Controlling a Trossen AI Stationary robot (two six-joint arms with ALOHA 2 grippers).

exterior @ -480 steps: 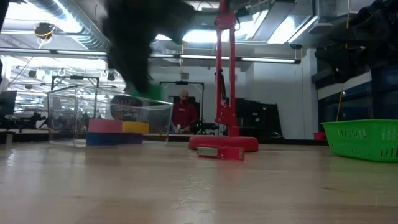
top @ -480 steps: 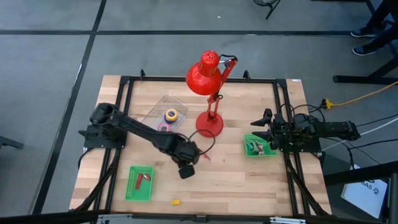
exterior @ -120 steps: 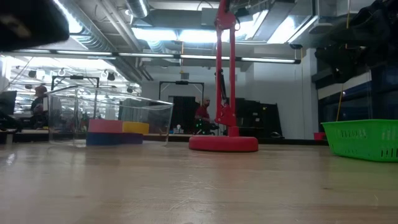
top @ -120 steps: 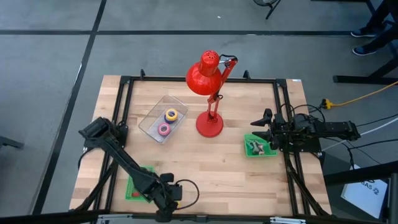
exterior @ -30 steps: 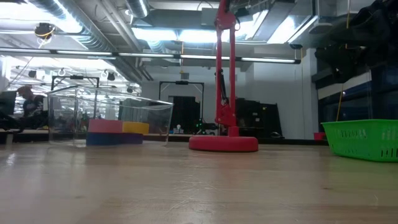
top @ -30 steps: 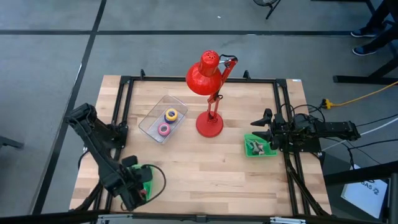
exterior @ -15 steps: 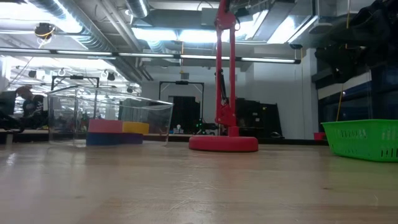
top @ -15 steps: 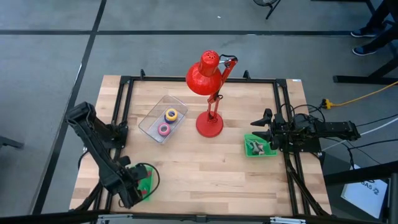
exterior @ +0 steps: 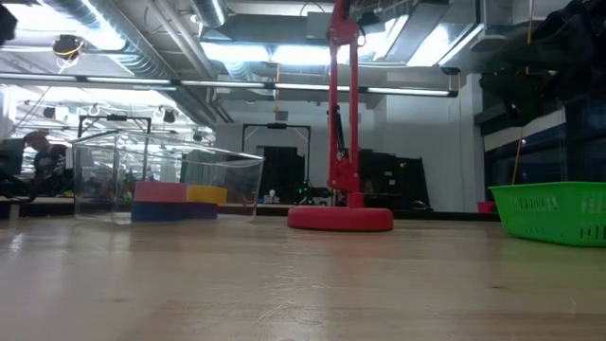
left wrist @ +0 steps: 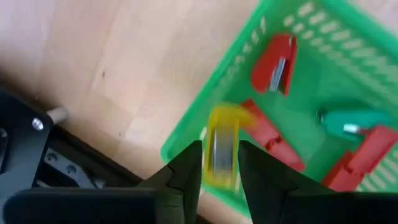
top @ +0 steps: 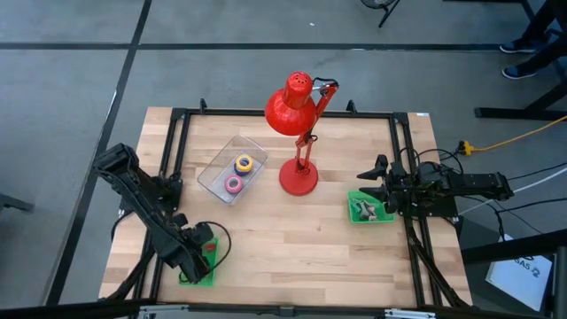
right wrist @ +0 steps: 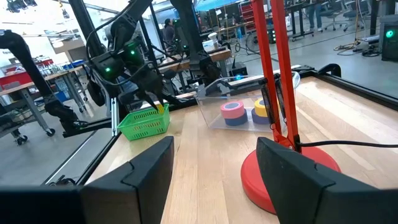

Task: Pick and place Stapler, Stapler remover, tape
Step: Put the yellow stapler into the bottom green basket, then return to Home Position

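Observation:
My left gripper (top: 197, 253) (left wrist: 221, 149) hangs over the green basket (top: 199, 278) (left wrist: 249, 56) at the table's near-left corner, shut on a small yellow object (left wrist: 221, 124). Red staplers (left wrist: 277, 62) and a green piece (left wrist: 354, 121) lie on the basket's floor. The tape rolls, yellow-on-blue (top: 244, 163) and pink (top: 233, 184), lie flat in a clear box (top: 217, 173). My right gripper (top: 376, 188) waits open at the right edge beside a second green basket (top: 370, 209). My left gripper pinches the small yellow object (left wrist: 219, 163) between its two fingers, coming from above and pointing down. The object sits over the basket's far-left corner. Whether it touches the basket or is lifted clear, I cannot tell.
A red desk lamp stands mid-table on its round base (top: 299, 175) (exterior: 341, 218), its head (top: 292, 108) leaning toward the far edge. A black frame (top: 283, 113) borders the table. Bare wood (top: 292, 257) lies between the two baskets.
My left gripper has moved left from mid-table to above the near-left basket, now shut on the yellow object.

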